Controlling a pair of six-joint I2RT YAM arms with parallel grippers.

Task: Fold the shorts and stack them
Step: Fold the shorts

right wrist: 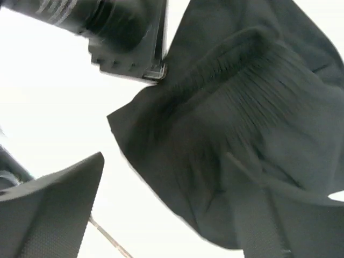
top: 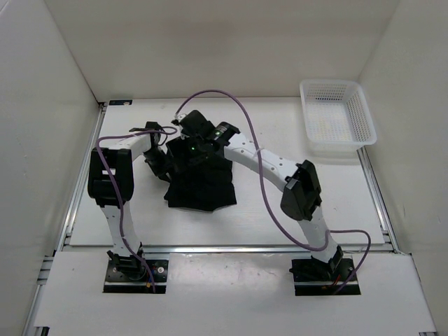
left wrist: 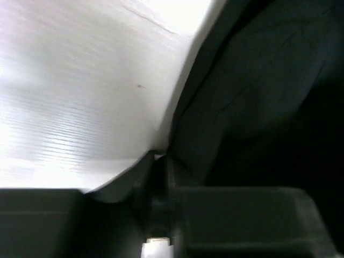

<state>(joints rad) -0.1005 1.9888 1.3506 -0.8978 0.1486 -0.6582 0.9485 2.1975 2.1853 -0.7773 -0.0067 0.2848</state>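
The white surface [top: 364,210] fills most of the overhead view, with white walls around it. Both arms reach in from the bottom edge and bend toward the centre, where their black wrists crowd together just above the shorts [top: 203,185]. The shorts are a black, crumpled heap slightly left of centre, their upper part hidden under the wrists and their lower part spread on the surface. A white plastic mesh basket [top: 337,117] sits in the upper right, well apart from the shorts. In its own wrist view, the left gripper [left wrist: 159,164] has its jaws drawn close together on an edge of the dark fabric, which rises toward the upper right of the frame. The right gripper [right wrist: 166,156] has its jaws standing wide. Gathered, pleated fabric hangs between them and extends behind the finger at lower right. A purple cable [top: 241,112] arcs over the wrists near the top centre of the overhead view.
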